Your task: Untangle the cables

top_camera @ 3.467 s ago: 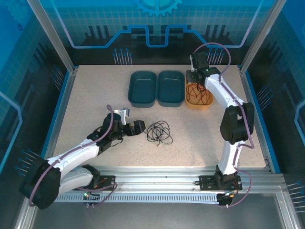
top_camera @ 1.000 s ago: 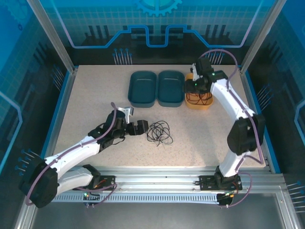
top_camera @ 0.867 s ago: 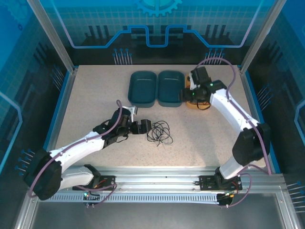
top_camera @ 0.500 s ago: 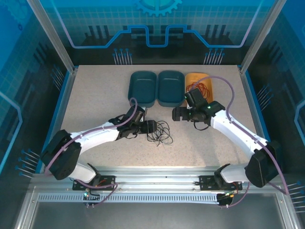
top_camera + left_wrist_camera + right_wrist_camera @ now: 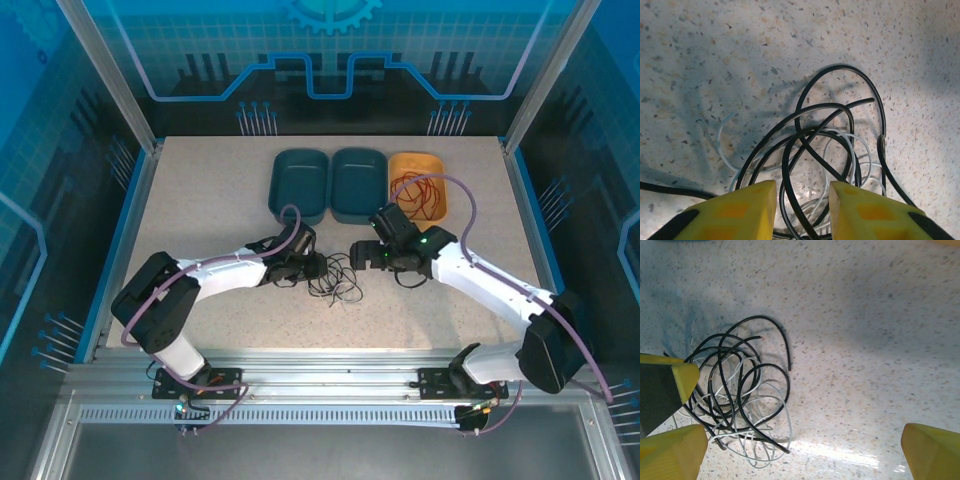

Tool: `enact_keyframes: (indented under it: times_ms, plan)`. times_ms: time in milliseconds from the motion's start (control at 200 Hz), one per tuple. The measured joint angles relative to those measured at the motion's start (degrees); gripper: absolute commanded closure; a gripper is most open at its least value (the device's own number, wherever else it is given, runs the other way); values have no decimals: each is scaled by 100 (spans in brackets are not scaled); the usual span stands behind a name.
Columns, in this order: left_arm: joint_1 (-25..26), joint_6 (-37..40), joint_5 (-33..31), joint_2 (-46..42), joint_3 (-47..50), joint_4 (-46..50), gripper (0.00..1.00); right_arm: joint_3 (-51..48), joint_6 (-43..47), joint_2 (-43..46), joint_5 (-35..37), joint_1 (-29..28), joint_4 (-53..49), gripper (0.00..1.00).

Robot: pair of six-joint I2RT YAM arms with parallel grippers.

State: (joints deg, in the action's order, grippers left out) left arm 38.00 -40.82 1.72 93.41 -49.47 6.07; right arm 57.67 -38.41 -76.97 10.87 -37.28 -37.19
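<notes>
Left wrist view: left gripper (image 5: 801, 202) fingers (image 5: 735, 207) cut off by bottom picture edge. Black cable (image 5: 838, 66) and white cable (image 5: 720, 142) loops pass between and beneath fingers, out of sight there. One black strand exits at left picture edge.

Right wrist view: right gripper (image 5: 802, 440) fingers cut to yellow tips at both bottom corners. Left gripper pad cut by left picture edge, covering left side of tangle.

Top view: white strands too faint to trace. Red cable (image 5: 417, 190) ends in orange tray (image 5: 400, 158) too small to tell.
</notes>
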Motion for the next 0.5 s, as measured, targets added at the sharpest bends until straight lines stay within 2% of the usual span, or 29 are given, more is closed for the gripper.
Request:
enact_keyframes:
  times_ms: [130,225,400,500]
  plan:
    - [0,-59,-7,-33,31,-33,89,13,-85,-413,-295,-129,223,34]
    - [0,-101,-57,-203,170,-31,94,52,-68,-896,-588,-249,420,44]
    - [0,-107,-131,-527,358,-31,94,328,-57,-1510,-992,-398,555,52]
    - [0,-109,-155,-555,382,-31,94,544,-44,-1775,-1128,-470,603,54]
